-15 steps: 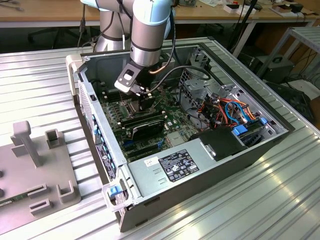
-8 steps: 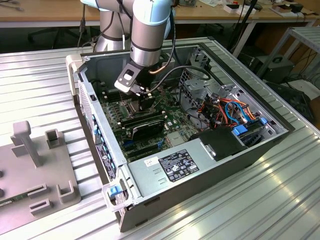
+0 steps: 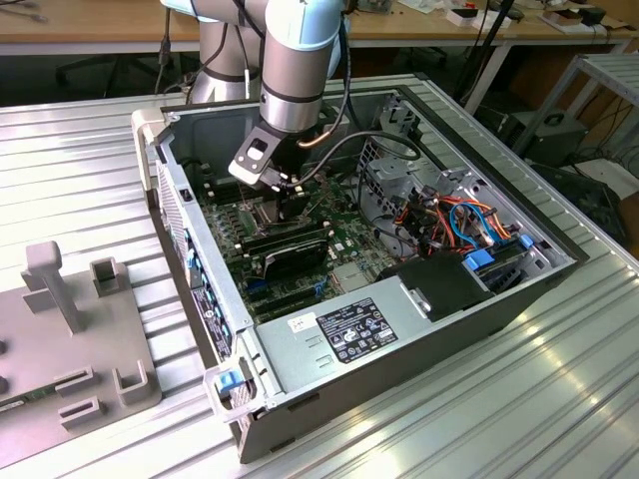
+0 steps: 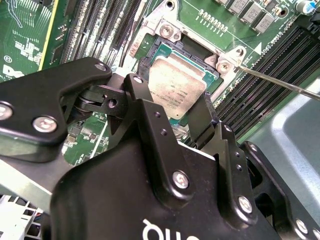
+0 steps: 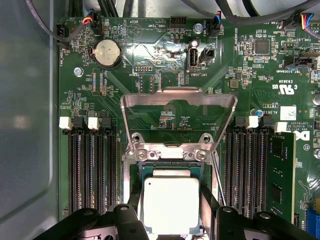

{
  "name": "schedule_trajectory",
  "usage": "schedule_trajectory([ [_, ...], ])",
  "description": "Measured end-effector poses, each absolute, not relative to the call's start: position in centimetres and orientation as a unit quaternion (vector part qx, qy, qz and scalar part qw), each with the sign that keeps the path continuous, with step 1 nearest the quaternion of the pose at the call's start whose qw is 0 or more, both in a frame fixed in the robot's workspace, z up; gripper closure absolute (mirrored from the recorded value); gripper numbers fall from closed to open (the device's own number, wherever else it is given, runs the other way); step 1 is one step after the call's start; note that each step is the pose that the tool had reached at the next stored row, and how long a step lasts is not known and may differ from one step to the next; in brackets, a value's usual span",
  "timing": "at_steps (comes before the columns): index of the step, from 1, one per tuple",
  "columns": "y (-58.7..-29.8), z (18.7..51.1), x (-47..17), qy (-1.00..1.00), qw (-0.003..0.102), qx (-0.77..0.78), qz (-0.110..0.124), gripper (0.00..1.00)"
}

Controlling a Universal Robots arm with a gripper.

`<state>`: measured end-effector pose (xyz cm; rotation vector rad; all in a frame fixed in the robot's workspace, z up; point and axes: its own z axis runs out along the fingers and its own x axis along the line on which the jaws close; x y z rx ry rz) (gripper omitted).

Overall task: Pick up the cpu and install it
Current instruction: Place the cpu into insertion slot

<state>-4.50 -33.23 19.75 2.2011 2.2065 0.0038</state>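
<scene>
1. The robot arm [image 3: 290, 70] is reaching down into an open computer case [image 3: 559, 254] that is lying on a ribbed metal tabletop [image 3: 499, 419].
2. The gripper [image 3: 290, 195] is sitting directly over the processor socket [image 5: 167, 155] on the green motherboard [image 5: 165, 55].
3. The cpu [image 5: 171, 202], with its dull silver top facing up, is lying within the socket frame. In both wrist views, green substrate is showing around its edges [image 4: 177, 87].
4. The gripper [image 5: 171, 205] is standing about half open. Its black fingers [image 5: 207, 205] are pressing against two opposite edges of the cpu, so it is holding the chip. In the second wrist view, the gripper [image 4: 172, 95] is showing one finger [image 4: 205, 115] on each side of the lid.
5. Whether the cpu is sitting fully down in the socket cannot be told.
6. The metal load plate [image 5: 178, 97] is standing open, hinged up at the socket's screw-lined edge and leaning away from the cpu.
7. A thin metal lever [image 4: 280, 85] is running out from one corner of the socket.
8. Rows of black memory slots [image 5: 92, 170] are flanking the socket on both sides.
9. A coin cell battery [image 5: 108, 52] is sitting on the board beyond the load plate, well apart from the socket.
10. In the exterior view, a power supply [image 3: 349, 329] is occupying the near end of the case, well apart from the socket.
</scene>
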Motion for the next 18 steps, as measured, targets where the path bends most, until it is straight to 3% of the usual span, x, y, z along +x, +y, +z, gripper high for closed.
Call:
schedule_trajectory([
  [18, -33.23, 19.74, -4.41, 0.708, 0.013, 0.706, 0.002, 0.45],
])
